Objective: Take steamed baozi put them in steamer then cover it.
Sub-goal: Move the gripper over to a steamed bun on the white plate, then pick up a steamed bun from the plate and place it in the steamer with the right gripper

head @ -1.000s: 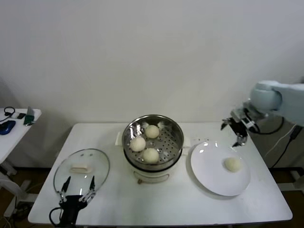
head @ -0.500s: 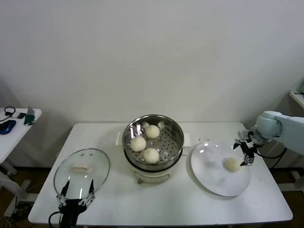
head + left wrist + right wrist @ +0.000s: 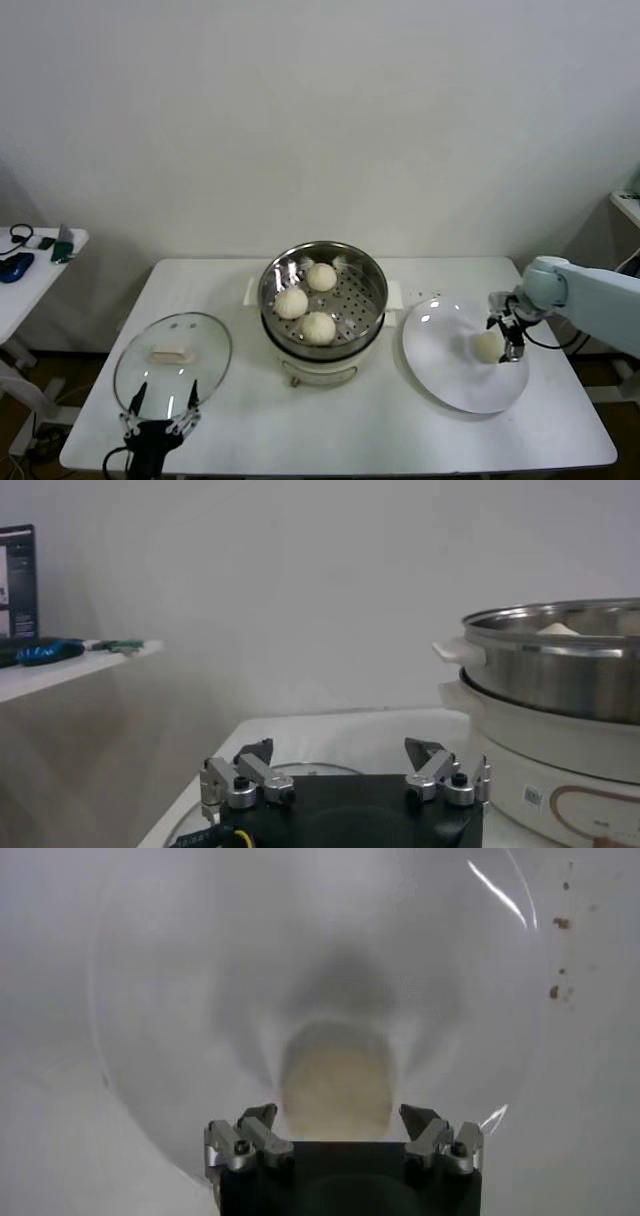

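White counter: right tool (image 3: 507,338), fingers spread either side of the last bun (image 3: 487,346) on the plate (image 3: 450,385), must close, then carry it to the steamer (image 3: 322,292); left tool (image 3: 160,412) waits open.

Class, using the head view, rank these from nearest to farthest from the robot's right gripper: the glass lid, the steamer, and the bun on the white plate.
1. Bun on the plate, right at the right gripper.
2. Steamer, mid-table, to the gripper's left.
3. Glass lid, far left, by the left gripper.
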Available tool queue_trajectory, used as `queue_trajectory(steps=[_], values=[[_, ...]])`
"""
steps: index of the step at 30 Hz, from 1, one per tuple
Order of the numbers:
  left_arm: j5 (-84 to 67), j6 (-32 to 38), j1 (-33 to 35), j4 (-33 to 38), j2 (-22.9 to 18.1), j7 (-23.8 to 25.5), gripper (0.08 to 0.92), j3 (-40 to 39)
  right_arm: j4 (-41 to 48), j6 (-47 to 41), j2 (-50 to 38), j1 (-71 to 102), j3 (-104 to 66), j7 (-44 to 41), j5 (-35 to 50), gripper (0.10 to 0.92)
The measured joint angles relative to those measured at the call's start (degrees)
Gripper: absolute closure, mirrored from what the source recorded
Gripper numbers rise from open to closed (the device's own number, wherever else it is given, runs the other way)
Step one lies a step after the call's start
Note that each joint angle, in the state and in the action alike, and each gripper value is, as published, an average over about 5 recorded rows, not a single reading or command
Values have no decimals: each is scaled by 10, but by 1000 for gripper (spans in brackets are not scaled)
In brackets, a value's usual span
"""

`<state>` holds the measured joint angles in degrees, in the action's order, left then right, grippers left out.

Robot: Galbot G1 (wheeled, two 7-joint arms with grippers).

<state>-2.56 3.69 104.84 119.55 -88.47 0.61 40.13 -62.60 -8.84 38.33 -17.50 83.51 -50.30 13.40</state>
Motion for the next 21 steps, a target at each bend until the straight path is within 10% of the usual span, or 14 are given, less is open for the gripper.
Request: queue_trajectory(steps=[21], values=[[0, -3, 0, 15, 2, -1, 177, -4, -92, -14, -29, -137, 67, -12, 75, 355]])
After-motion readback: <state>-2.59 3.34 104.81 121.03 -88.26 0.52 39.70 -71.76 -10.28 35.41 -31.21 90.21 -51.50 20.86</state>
